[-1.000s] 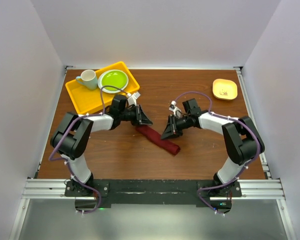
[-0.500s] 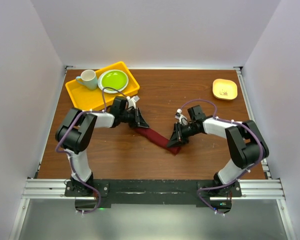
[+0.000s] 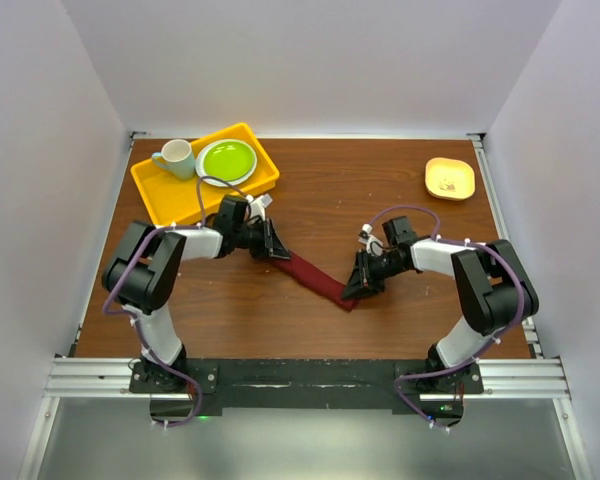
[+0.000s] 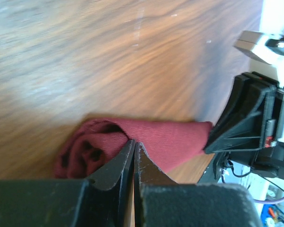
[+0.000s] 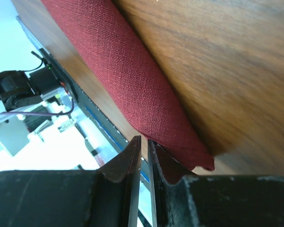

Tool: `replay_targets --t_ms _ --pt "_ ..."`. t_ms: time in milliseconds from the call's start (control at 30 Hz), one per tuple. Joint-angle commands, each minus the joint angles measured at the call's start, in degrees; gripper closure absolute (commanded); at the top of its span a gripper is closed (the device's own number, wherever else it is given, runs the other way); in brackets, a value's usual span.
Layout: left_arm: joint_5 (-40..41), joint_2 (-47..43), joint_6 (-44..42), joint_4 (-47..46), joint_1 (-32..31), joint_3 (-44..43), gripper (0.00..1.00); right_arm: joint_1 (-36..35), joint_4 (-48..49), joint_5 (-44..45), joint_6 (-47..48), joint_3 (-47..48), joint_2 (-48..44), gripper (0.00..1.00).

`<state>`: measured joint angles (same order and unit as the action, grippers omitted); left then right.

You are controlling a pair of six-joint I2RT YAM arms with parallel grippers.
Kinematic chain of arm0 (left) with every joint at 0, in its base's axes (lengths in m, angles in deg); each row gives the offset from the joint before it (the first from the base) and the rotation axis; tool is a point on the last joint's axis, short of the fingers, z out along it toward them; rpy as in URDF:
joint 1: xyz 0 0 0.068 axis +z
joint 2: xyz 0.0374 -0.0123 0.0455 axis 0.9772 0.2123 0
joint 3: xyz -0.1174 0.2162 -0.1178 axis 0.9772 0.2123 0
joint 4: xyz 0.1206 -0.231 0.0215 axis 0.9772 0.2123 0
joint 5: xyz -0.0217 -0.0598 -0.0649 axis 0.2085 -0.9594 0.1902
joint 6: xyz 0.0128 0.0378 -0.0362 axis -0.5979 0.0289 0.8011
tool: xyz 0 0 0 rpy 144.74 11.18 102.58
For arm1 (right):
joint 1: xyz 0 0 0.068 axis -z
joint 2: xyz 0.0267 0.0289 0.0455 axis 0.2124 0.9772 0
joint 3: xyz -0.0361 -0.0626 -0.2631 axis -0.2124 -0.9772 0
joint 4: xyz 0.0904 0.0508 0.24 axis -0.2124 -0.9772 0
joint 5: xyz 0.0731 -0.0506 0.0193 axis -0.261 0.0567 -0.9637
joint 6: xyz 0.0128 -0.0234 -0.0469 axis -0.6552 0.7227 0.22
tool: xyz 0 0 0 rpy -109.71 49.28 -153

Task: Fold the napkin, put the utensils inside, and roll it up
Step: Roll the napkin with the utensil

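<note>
A: What's seen, biggest first?
B: Table [image 3: 410, 320], yellow tray [image 3: 170, 195], then the napkin [image 3: 315, 278] (rolled to a tight tube), laid diagonally just off the tray's near-right corner.
A: Grippers?
B: L gripper [image 3: 278, 251] is set at the end nearest the tray, R gripper [image 3: 353, 291] at the far end. Both prs of jaws are closed to a slit, tips pressed on cloth; whether any is pinched can't be told.

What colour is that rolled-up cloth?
The napkin is plain dark red, clearest in the right wrist view.

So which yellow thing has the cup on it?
The big yellow rectangular tray, far left, holds the pale green mug; the small yellow square dish, far right, doesn't.
</note>
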<state>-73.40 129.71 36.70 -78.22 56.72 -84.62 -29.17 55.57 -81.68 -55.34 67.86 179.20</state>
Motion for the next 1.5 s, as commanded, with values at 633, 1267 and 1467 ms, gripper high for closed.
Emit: replay_targets --t_ms 633,1267,1467 --pt "1.61 0.59 -1.93 2.79 2.29 -2.71 0.91 0.91 -3.98 5.38 4.25 3.33 -1.17 0.83" --pt "5.56 -1.85 -6.4 7.97 2.73 -8.42 0.91 1.61 -12.84 3.9 8.12 11.76 -1.77 0.83" --pt "6.53 -9.14 -6.85 14.12 2.73 -9.74 0.9 1.53 -16.81 4.24 6.8 16.49 -6.26 0.74"
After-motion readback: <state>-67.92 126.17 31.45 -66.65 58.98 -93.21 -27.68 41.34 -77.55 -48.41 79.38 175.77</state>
